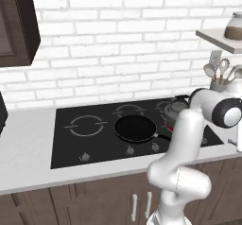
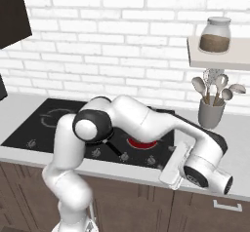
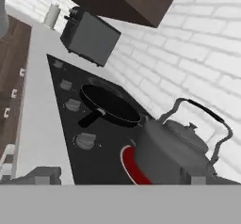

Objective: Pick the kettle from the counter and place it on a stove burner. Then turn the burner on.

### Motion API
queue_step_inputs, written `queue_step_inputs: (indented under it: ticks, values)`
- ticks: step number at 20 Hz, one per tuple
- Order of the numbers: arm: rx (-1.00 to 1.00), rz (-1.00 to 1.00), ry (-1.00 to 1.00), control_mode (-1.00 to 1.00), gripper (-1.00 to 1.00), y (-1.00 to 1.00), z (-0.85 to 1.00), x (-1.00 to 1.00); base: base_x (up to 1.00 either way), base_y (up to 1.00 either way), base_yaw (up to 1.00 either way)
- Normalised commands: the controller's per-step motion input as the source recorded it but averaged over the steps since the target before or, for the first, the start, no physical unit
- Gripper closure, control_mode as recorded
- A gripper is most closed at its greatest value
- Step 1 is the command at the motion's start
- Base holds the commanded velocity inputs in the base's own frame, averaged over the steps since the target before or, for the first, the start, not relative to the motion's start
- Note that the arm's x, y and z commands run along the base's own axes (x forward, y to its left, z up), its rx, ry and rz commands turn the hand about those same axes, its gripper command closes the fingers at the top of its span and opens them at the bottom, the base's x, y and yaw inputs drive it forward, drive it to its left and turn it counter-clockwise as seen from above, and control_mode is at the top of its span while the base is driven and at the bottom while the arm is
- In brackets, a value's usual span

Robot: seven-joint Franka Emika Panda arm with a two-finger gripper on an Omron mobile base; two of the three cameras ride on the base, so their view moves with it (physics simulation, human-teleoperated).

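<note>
The kettle [image 3: 174, 150] stands upright on the black stove [image 3: 108, 138], on a burner [image 3: 134, 166] that glows red beneath it, near the white brick wall [image 3: 197, 63]. Just beside it on the stove sits the black frying pan [image 3: 110, 106], its handle pointing toward the row of knobs [image 3: 85, 140] along the front edge. The end effector [image 3: 120, 176] is wide open and holds nothing, its fingertips [image 3: 44, 175] low in front of the kettle. Pale counter [image 1: 28, 143] surrounds the stove.
</note>
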Motion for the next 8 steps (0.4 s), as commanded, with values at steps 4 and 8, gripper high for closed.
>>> queue_step_inputs:
  ticks: [4, 8]
  values:
    - [0.0, -0.06, -0.57, -1.0, -1.0, 0.0, 1.0, -1.0, 0.0, 0.0, 0.0]
    - [-0.07, 0.0, -0.64, -1.0, -1.0, 0.12, 0.35, -1.0, 0.0, 0.0, 0.0]
